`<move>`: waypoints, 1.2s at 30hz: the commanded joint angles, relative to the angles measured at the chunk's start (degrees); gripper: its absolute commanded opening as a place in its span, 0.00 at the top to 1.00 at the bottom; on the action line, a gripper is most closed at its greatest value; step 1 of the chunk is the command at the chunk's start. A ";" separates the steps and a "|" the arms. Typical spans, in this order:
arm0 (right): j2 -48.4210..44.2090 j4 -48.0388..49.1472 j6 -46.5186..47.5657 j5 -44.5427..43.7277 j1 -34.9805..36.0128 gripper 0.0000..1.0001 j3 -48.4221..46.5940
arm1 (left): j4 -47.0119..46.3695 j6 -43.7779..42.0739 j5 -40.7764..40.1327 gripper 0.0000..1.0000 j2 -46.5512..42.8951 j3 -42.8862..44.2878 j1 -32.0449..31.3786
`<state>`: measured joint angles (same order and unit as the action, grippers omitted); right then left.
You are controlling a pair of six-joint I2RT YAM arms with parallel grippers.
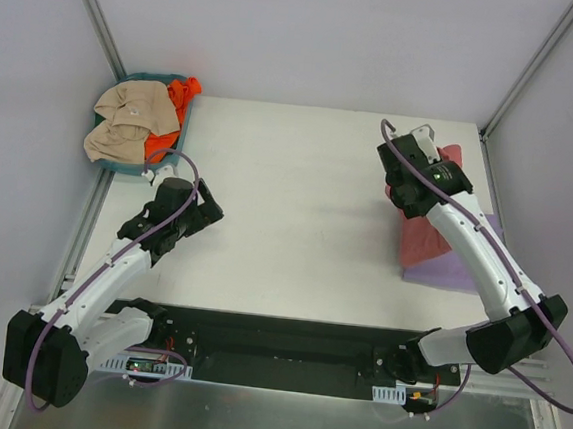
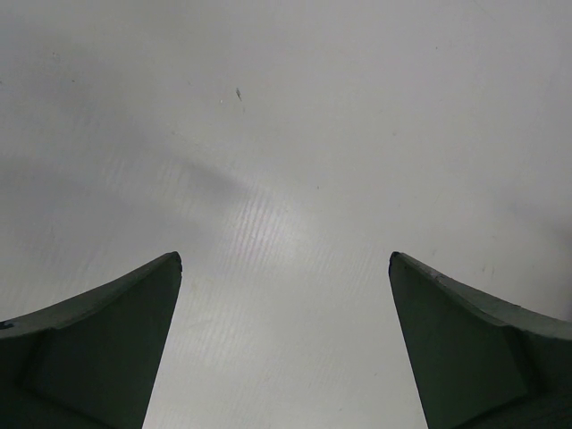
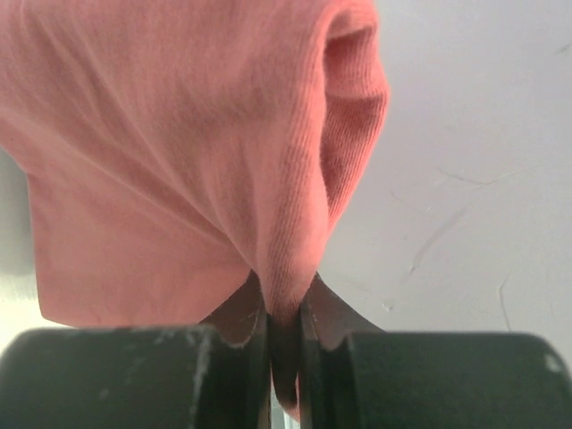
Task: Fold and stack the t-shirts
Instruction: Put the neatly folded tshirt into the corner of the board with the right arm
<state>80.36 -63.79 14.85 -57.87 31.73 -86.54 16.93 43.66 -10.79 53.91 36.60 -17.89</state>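
Note:
The brick-red t-shirt (image 1: 425, 239) hangs from my right gripper at the right of the table, partly over the lavender t-shirt (image 1: 454, 269). My right gripper (image 1: 425, 144) is at the red shirt's far end, shut on a fold of its cloth. In the right wrist view the red shirt (image 3: 179, 152) bunches up from between the jaws, which are pinched tight on it. My left gripper (image 1: 207, 208) is open and empty over the bare table at the left. In the left wrist view its fingers (image 2: 107, 344) stand wide apart above the white surface.
A teal basket (image 1: 179, 123) at the back left corner holds a beige cloth (image 1: 126, 120) and an orange cloth (image 1: 171, 114). Metal frame posts rise at both back corners. A black rail runs along the near edge.

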 commanded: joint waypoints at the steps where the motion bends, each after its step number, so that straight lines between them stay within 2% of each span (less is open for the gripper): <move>1: -1.78 0.68 -0.87 2.49 -4.38 1.00 2.59 | 0.56 -0.86 0.33 0.01 0.49 -0.30 0.66; 9: 0.41 10.17 0.27 11.98 -18.44 0.99 11.92 | 0.47 -1.12 0.68 0.01 1.28 -0.12 1.10; 12: 2.61 11.40 -0.09 11.73 -22.05 0.99 12.45 | 0.56 -1.21 0.59 0.01 1.64 -0.04 1.28; 17: 5.42 15.00 0.62 11.72 -26.27 0.92 13.59 | 0.47 -1.30 0.50 0.01 1.99 0.05 1.45; 18: 5.86 15.97 0.79 11.90 -26.71 0.89 13.77 | 0.47 -1.21 0.50 0.01 2.08 0.14 1.45; 19: 6.21 16.41 0.88 11.99 -27.50 0.79 13.86 | 0.47 -1.30 0.50 0.01 2.16 0.05 1.54; 20: 6.65 16.85 0.88 11.64 -28.03 0.65 13.86 | 0.47 -1.30 0.59 0.01 2.08 0.05 1.63; 21: 7.09 16.77 0.45 11.29 -28.64 0.45 13.86 | 0.47 -1.47 0.59 0.01 2.08 0.14 1.63; 22: 7.44 16.42 -0.78 10.41 -29.00 0.28 13.60 | 0.47 -1.47 0.50 0.01 2.16 0.14 1.72; 24: 7.88 14.49 -3.15 8.39 -29.26 0.01 12.63 | 0.47 -1.38 0.59 0.01 1.99 0.05 1.81; 25: 7.97 13.35 -4.47 7.17 -29.26 0.04 11.84 | 0.47 -1.47 0.59 0.01 1.81 0.14 1.81; 30: 5.96 9.83 -10.53 6.18 -29.53 0.04 8.50 | 0.48 -1.38 0.94 0.01 1.02 -0.12 1.89; 36: -3.08 13.76 -14.32 21.71 -29.53 0.04 10.94 | 0.47 -1.38 1.56 0.01 0.41 -0.21 1.89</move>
<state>85.71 -51.75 4.95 -45.76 2.44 -75.64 16.99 43.27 -10.48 55.77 36.60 -16.40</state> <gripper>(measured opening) 0.960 0.990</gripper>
